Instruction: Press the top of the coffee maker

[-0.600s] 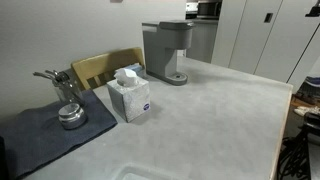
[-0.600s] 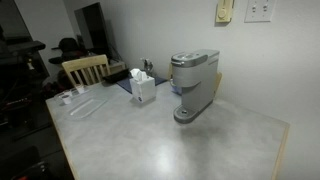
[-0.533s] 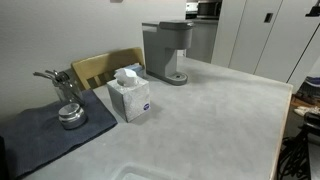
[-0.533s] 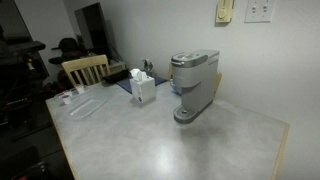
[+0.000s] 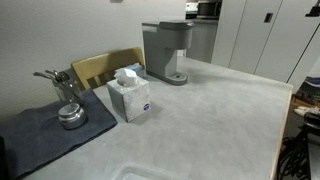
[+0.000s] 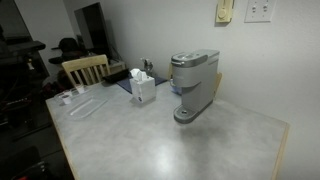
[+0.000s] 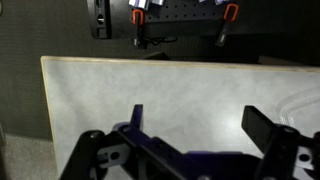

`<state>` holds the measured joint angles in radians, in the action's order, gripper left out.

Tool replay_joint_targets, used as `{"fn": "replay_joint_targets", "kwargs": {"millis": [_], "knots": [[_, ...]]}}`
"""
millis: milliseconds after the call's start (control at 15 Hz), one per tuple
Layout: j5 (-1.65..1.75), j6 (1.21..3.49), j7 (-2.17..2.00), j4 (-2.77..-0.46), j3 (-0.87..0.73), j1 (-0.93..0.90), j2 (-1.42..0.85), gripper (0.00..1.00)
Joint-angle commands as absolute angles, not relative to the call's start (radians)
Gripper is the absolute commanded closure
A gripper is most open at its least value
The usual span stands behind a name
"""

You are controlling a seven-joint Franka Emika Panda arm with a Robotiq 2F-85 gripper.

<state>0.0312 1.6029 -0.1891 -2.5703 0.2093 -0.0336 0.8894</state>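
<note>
Starting with an exterior view, the coffee maker (image 5: 166, 50) stands upright at the far side of the table (image 5: 225, 115), close to the wall. It is behind the tissue box (image 5: 130, 98) and well apart from the small metal pot (image 5: 70, 113). Its long axis is vertical, and the flat darker top overhangs the round drip base on the side facing the open tabletop. No arm appears in this view. In the exterior view from another angle, the coffee maker (image 6: 194, 85) is again upright just beside the wall, with the tissue box (image 6: 143, 88) near it. The overhang points toward the open table (image 6: 170, 145) — the press surface faces straight up. The arm is absent here too. In the wrist view, the gripper (image 7: 195, 115) is spread wide with nothing between its fingers (image 7: 136, 124), looking down on a bare stretch of table (image 7: 150, 80) with a flat perforated black stand beyond its edge. The machine does not appear in this view, so its bearing from the gripper cannot be read directly. As a judgement, the approach has hardly begun — the arm must first be brought above the machine, then lowered along the vertical axis onto the flat top.
</note>
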Motion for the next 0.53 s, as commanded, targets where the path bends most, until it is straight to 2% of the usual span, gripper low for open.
{"fn": "replay_joint_targets", "kwargs": {"millis": [0, 467], "knots": [[0.040, 1.606, -0.202, -2.563, 0.203, -0.044, 0.869, 0.00], [0.050, 1.622, -0.220, -2.554, 0.208, -0.032, 0.810, 0.00]]}}
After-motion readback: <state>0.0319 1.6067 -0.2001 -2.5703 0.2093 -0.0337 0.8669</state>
